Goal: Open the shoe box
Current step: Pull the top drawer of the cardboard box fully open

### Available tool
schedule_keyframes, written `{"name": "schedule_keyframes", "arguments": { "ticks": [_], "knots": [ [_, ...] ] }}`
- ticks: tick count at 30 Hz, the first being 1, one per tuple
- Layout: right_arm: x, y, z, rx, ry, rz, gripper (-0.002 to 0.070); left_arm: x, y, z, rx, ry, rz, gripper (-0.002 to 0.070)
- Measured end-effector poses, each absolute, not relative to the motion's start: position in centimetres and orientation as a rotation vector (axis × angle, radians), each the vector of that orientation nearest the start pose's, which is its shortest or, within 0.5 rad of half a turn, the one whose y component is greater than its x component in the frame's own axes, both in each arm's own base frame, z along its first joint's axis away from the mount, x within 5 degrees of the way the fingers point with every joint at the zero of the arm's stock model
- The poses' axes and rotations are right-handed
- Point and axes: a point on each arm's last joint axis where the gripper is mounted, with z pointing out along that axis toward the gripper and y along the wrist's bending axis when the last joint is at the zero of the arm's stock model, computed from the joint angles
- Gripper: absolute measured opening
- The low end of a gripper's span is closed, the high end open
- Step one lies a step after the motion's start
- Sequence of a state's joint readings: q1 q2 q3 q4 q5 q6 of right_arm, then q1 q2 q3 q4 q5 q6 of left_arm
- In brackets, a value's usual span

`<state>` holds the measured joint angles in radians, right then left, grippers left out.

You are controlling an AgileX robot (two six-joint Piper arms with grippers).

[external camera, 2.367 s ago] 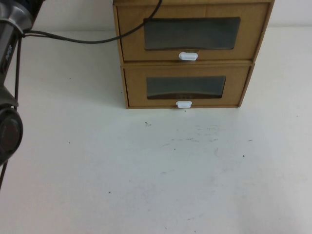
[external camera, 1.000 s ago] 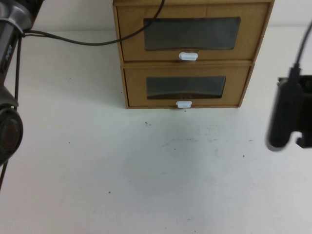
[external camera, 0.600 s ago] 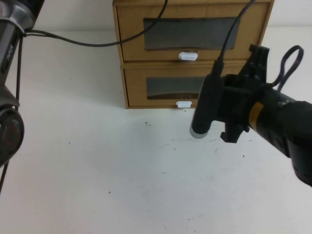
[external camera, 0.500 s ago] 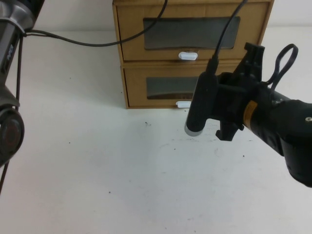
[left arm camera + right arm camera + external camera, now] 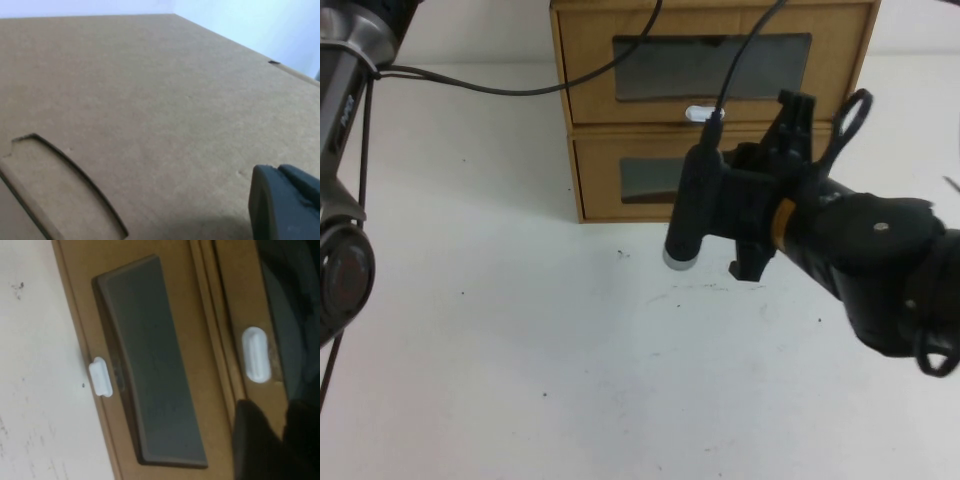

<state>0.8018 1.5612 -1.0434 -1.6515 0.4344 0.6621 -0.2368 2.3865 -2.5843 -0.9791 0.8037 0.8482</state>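
Note:
Two brown cardboard shoe boxes are stacked at the table's far side, an upper box (image 5: 588,70) on a lower box (image 5: 600,182). Each has a dark window and a white pull tab. The upper tab (image 5: 698,113) (image 5: 256,360) shows; the lower tab (image 5: 100,377) is hidden in the high view by my right arm. My right gripper (image 5: 796,110) (image 5: 286,407) hovers in front of the upper box's front, beside its tab, jaws slightly parted and holding nothing. My left gripper (image 5: 277,171) sits shut just above the upper box's top panel (image 5: 150,100).
The white table (image 5: 520,360) spreads in front of the boxes. My left arm (image 5: 345,150) runs along the left edge, and its black cable (image 5: 500,88) trails over the table to the upper box. My right arm's wrist camera (image 5: 688,215) hangs before the lower box.
My right arm has swept in from the right edge and moved left, ending in front of both box fronts. The boxes have not moved, and the left arm has shifted slightly to the right.

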Motion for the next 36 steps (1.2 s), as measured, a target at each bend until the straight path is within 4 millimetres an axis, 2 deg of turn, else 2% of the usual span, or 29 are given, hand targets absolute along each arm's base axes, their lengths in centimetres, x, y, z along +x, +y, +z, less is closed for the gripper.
{"name": "schedule_keyframes", "arguments": {
  "ticks": [3,5,7,11,15,21,24,31,36],
  "knots": [
    [27.9,23.3,27.7,-1.369,1.452,-0.568,0.0237,51.0,-17.9,36.3,0.701,1.676,-0.714,-0.0006],
    [28.5,23.5,26.9,-1.373,1.473,-0.601,0.0321,50.9,-17.9,36.3,0.702,1.674,-0.714,-0.0006],
    [29.0,23.5,26.0,-1.385,1.490,-0.639,0.0356,50.9,-17.9,36.3,0.702,1.674,-0.714,-0.0006],
    [29.5,23.8,25.0,-1.429,1.485,-0.679,0.0321,50.9,-17.9,36.3,0.702,1.674,-0.714,-0.0006],
    [29.9,24.2,26.1,-1.400,1.467,-0.678,0.0283,50.9,-17.9,36.4,0.701,1.673,-0.716,-0.0007],
    [30.5,24.7,27.9,-1.350,1.437,-0.675,0.0274,50.9,-17.9,36.4,0.700,1.673,-0.718,-0.0007],
    [30.5,24.9,28.2,-1.370,1.412,-0.691,0.0274,50.9,-17.9,36.4,0.699,1.672,-0.720,-0.0007],
    [30.8,25.2,27.1,-1.431,1.397,-0.718,0.0269,51.0,-18.0,36.3,0.696,1.672,-0.727,-0.0007],
    [32.0,24.9,26.1,-1.452,1.412,-0.749,0.0244,50.9,-18.0,36.3,0.694,1.671,-0.730,-0.0007]
  ]
}}
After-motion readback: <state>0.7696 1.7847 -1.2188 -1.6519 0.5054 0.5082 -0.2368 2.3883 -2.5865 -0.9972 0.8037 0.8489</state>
